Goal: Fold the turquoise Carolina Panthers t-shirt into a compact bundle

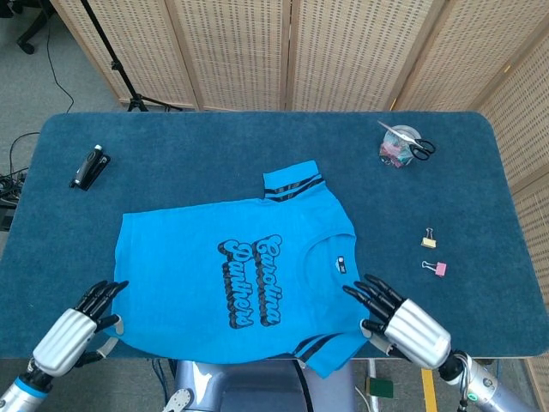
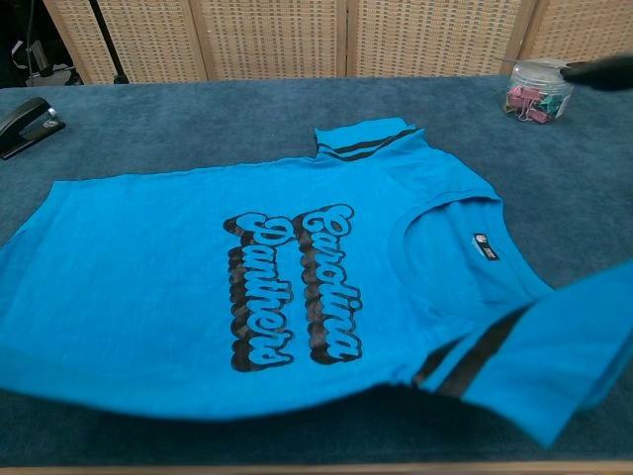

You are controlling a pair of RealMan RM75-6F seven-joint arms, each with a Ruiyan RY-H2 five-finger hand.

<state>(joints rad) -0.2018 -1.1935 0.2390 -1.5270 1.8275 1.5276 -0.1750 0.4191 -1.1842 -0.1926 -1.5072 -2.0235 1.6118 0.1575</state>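
Note:
The turquoise t-shirt (image 1: 189, 275) lies face up at the table's near middle, with its black Carolina Panthers print showing and its collar to the right. In the chest view the shirt's (image 2: 148, 277) near edge is raised off the table, and the striped near sleeve (image 2: 514, 361) hangs in the air at the right. My left hand (image 1: 73, 330) holds the near left hem corner. My right hand (image 1: 403, 324) grips the cuff corner of that sleeve (image 1: 322, 348). The far sleeve (image 1: 293, 182) lies flat. A black finger of my right hand shows at the upper right in the chest view.
A black stapler (image 1: 89, 166) lies at the far left of the blue table (image 1: 214, 146). At the far right stands a jar of clips (image 1: 397, 146) with scissors on top. Two binder clips, one yellow (image 1: 428, 239) and one pink (image 1: 437, 269), lie right of the shirt.

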